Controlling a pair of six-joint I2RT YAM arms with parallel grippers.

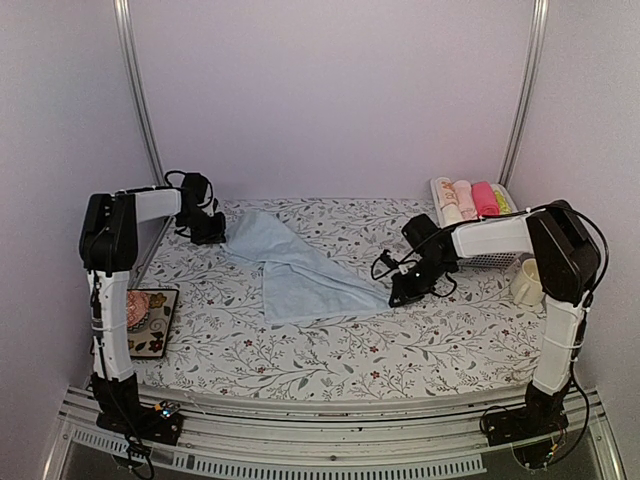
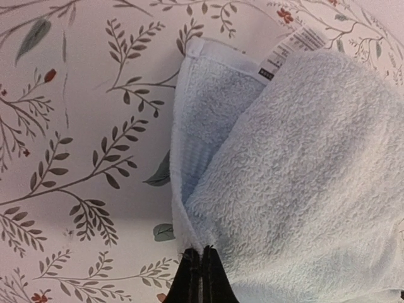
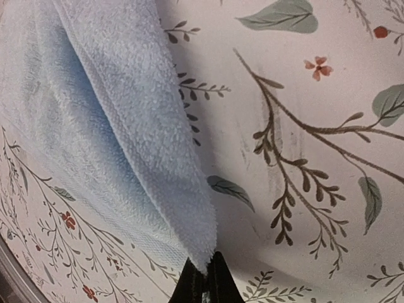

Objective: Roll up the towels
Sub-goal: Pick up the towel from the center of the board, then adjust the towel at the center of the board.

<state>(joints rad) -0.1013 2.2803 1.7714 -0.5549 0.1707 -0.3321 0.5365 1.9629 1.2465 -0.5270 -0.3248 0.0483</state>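
Observation:
The light blue towel (image 1: 295,268) lies spread and partly folded on the floral tablecloth between the two arms. My left gripper (image 1: 212,233) is shut on its far left corner; in the left wrist view the towel (image 2: 297,183) pinches up between the closed black fingers (image 2: 190,278), with a white label near its far edge. My right gripper (image 1: 402,296) is shut on the towel's right corner; in the right wrist view the towel (image 3: 126,126) hangs up from the closed fingers (image 3: 219,284). The cream towel does not show as a loose cloth.
A white basket (image 1: 495,255) at the back right holds rolled cloths in cream, pink, hot pink and yellow-green. A cream cup (image 1: 526,283) stands by the right arm. A patterned mat (image 1: 150,322) lies at the left edge. Metal frame posts rise at both back corners.

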